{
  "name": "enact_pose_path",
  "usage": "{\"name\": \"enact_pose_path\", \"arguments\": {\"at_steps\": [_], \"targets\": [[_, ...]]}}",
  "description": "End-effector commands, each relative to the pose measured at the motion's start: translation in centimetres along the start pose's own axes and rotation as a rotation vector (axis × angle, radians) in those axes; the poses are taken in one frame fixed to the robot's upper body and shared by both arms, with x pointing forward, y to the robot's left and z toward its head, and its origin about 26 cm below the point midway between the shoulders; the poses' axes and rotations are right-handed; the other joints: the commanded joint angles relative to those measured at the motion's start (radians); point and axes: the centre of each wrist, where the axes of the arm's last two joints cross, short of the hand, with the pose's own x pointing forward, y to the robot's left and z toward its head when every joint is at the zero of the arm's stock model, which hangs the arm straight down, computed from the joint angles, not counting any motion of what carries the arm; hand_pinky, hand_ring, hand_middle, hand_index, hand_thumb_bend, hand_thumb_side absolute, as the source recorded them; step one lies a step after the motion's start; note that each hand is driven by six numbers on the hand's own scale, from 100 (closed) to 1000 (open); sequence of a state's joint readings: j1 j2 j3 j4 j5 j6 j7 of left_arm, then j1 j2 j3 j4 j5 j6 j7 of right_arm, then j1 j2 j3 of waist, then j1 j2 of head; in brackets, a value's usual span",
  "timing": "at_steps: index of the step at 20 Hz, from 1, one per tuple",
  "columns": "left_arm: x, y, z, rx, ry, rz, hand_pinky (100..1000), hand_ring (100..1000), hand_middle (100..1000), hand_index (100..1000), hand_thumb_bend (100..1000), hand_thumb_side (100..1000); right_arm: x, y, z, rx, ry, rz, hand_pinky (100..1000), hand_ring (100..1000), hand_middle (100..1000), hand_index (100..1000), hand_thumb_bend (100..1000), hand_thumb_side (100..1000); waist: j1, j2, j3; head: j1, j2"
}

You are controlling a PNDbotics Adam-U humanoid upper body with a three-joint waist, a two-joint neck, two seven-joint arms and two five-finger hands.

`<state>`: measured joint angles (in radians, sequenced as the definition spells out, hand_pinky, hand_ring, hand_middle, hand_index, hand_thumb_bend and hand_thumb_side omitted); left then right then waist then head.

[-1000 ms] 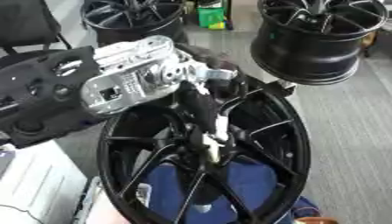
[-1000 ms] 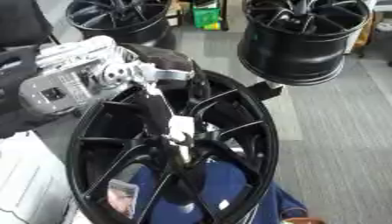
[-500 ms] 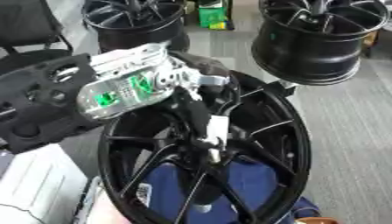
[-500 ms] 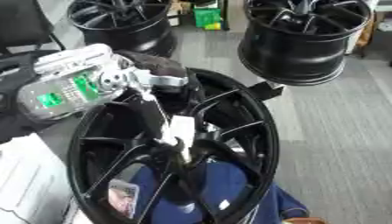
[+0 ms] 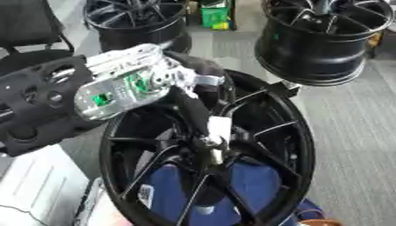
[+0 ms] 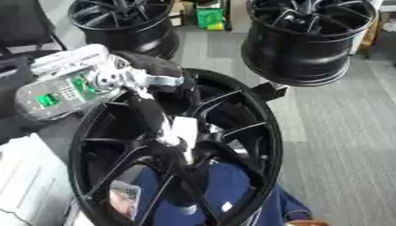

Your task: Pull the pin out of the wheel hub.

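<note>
Pale pin (image 5: 217,132) @ black hub (image 5: 263,132) centre

This looks like a workshop or wheel-handling test area set up in an office-like room. Several black alloy wheel rims stand about: a large one (image 5: 209,154) close to the camera, another (image 5: 329,42) raised at the upper right, and a third (image 5: 135,22) at the far left. The floor (image 6: 340,132) is grey carpet. A black chair (image 5: 31,26) shows at the upper left, and a green box (image 5: 215,16) sits far back.
</note>
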<state>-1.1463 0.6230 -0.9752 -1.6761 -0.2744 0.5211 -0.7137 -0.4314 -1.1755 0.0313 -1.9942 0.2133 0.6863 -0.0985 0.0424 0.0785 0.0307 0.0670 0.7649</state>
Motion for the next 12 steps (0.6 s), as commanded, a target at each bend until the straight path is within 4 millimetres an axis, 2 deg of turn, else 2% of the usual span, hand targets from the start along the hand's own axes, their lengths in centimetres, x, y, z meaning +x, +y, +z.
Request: {"name": "enact_pose_path", "arguments": {"at_steps": [1, 5, 7, 8, 12], "targets": [[-0.4, 0.8, 0.5, -0.160, 0.149, 0.140, 797, 805, 772, 833, 583, 413, 0.2, -1.1, -0.1, -0.036, -0.014, 0.024, 868, 711, 772, 828, 100, 100, -0.003, -0.009, -0.002, 0.005, 0.005], [-0.8, 0.4, 0.1, -0.169, 0.161, 0.145, 798, 806, 772, 833, 569, 374, 0.3, -1.0, -0.1, -0.037, -0.019, 0.021, 868, 711, 772, 828, 100, 100, -0.003, -0.008, -0.004, 0.006, 0.005], [-1.0, 0.2, -0.2, -0.177, 0.160, 0.147, 797, 805, 772, 836, 568, 341, 0.3, -1.0, -0.1, -0.038, -0.018, 0.020, 868, 711, 772, 828, 100, 100, -0.003, -0.007, -0.006, 0.007, 0.005], [-1.1, 0.2, -0.3, -0.179, 0.158, 0.148, 794, 803, 770, 835, 561, 285, 0.3, -1.0, -0.2, -0.039, -0.018, 0.019, 868, 710, 772, 828, 100, 100, -0.003, -0.007, -0.007, 0.008, 0.005], [-1.3, 0.0, -0.5, -0.188, 0.153, 0.153, 782, 793, 758, 829, 550, 239, 0.3, -1.0, -0.1, -0.041, -0.017, 0.018, 868, 710, 772, 828, 100, 102, -0.004, -0.006, -0.010, 0.008, 0.005]]}}
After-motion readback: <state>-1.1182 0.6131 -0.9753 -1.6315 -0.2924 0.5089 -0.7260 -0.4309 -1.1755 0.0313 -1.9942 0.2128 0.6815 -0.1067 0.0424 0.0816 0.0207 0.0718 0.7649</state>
